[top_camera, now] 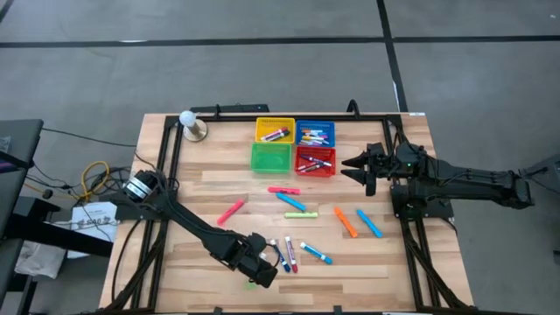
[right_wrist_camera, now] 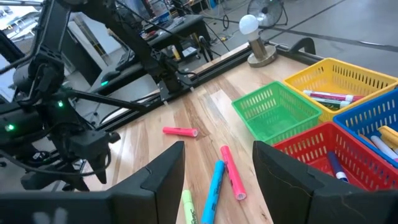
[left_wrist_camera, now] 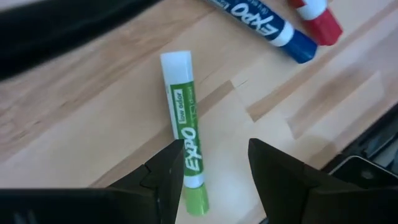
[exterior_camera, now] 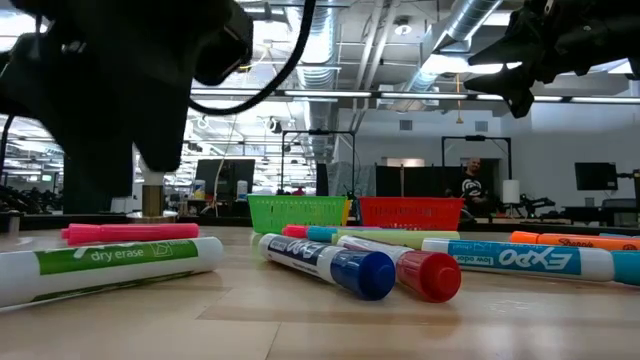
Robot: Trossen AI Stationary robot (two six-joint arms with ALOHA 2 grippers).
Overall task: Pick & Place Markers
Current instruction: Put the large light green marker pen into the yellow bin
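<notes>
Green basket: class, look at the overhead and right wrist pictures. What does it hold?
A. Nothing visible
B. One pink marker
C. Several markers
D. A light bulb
A: the green basket shows only bare mesh inside, in the right wrist view and from above, while the yellow basket, blue basket and red basket each hold markers.

Across my tabletop (exterior_camera: 300, 320) lie markers: a green-labelled one (exterior_camera: 110, 265) nearest, a pink one (exterior_camera: 130, 232) behind it, blue-capped (exterior_camera: 325, 263) and red-capped (exterior_camera: 405, 265) ones side by side. Beyond stand a green basket (exterior_camera: 297, 212) and a red basket (exterior_camera: 410, 211).
</notes>
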